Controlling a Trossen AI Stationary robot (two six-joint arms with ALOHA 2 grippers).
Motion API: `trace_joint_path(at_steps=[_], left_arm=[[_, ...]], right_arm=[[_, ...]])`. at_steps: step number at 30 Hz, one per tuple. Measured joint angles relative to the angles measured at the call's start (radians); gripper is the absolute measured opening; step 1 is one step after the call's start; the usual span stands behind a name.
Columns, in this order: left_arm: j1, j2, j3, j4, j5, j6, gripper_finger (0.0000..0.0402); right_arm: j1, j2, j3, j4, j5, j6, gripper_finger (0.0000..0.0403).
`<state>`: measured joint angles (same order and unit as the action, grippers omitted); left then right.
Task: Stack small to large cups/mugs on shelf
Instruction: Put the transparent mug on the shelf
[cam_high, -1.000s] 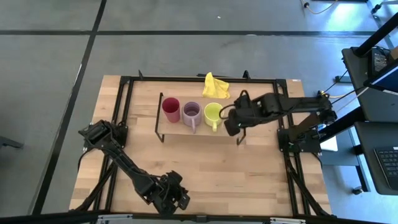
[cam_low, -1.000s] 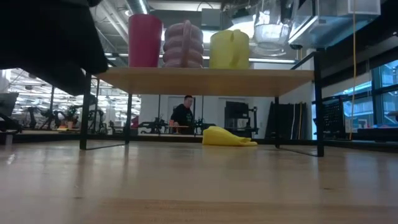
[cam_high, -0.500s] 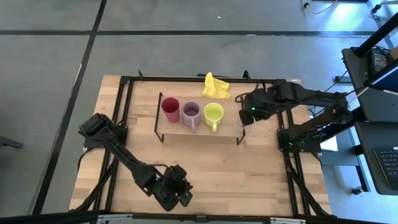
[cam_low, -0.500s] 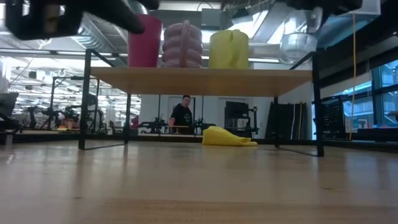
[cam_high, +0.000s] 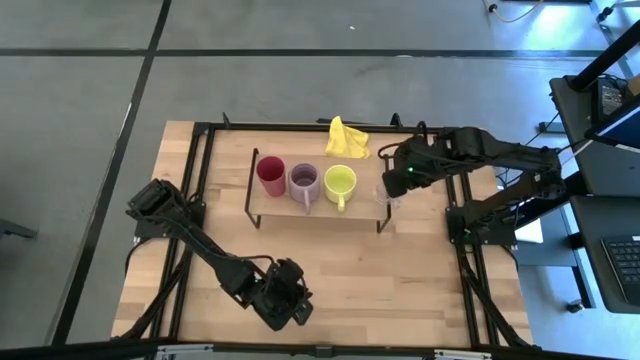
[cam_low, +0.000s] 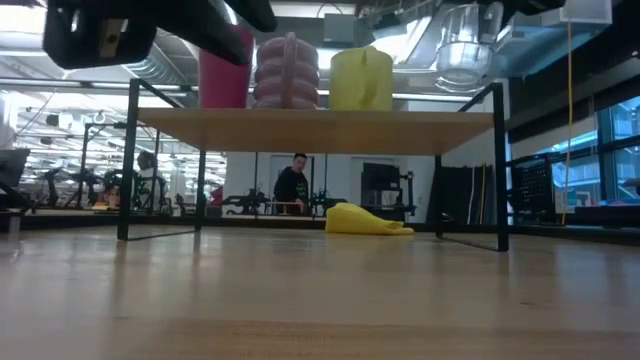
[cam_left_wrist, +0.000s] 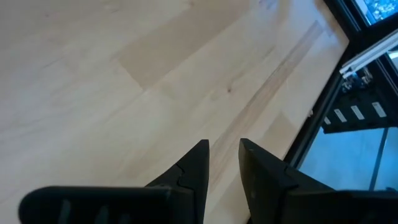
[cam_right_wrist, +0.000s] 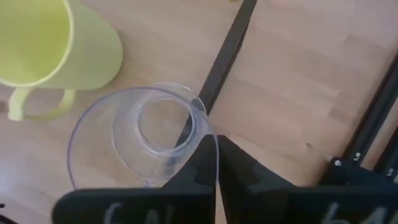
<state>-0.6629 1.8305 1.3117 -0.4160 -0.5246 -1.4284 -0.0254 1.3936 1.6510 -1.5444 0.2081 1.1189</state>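
Note:
A red cup (cam_high: 270, 175), a lilac mug (cam_high: 303, 182) and a yellow-green mug (cam_high: 340, 183) stand in a row on the shelf (cam_high: 320, 212), on its board (cam_low: 320, 130). My right gripper (cam_high: 397, 184) is shut on the clear glass (cam_high: 388, 197) above the shelf's right end. The glass shows beside the yellow-green mug (cam_right_wrist: 68, 43) in the right wrist view (cam_right_wrist: 140, 134). My left gripper (cam_high: 285, 308) hangs near the table's near edge, slightly open and empty (cam_left_wrist: 224, 149). My right gripper pinches the glass's wall at its rim (cam_right_wrist: 211, 138), one finger inside the glass and one outside. The fingers come from above, pointing down. The glass (cam_low: 465, 50) hangs about upright, mouth up, lifted clear above the shelf's right end frame (cam_right_wrist: 227, 56).
A yellow cloth (cam_high: 346, 138) lies on the table behind the shelf and shows under the board in the low view (cam_low: 365, 220). A black metal frame (cam_high: 200, 180) runs around the table. Bare wood lies in front of the shelf. A person stands far off in the room (cam_low: 293, 185).
My right gripper has carried the glass from beside the yellow-green mug toward the table's right edge, to above the shelf's right end, still shut on it. The shelf with its three vessels has slid slightly toward the table's left. My left arm has shifted a little.

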Motion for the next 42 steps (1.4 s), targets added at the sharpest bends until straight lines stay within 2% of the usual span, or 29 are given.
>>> trace_joint_path(at_steps=[5,9,13,18,25,33,42], left_arm=[[0.02,0.0,0.0,0.0,0.022,0.014,0.0082],[0.031,0.001,0.0,0.0,0.061,0.022,0.0082],[0.03,0.001,0.0,0.0,0.065,0.018,0.0082],[0.031,0.001,0.0,-0.002,0.067,0.018,0.0082],[0.043,0.001,0.0,-0.003,0.065,0.018,0.0082],[0.043,0.001,0.0,-0.003,0.063,0.018,0.0082],[0.043,0.002,0.0,-0.003,0.044,0.018,0.0082]], right_arm=[[-0.037,0.057,0.003,0.095,-0.013,-0.095,0.0004],[-0.072,0.111,0.038,-0.032,-0.033,-0.175,0.0004],[-0.099,0.13,0.062,0.026,-0.026,-0.23,0.0004],[-0.116,0.173,0.118,0.018,-0.019,-0.268,0.0004],[-0.128,0.234,0.123,-0.017,-0.02,-0.312,0.0004],[-0.129,0.265,0.123,0.037,-0.032,-0.326,0.001],[-0.129,0.27,0.123,0.03,-0.039,-0.176,0.0011]])
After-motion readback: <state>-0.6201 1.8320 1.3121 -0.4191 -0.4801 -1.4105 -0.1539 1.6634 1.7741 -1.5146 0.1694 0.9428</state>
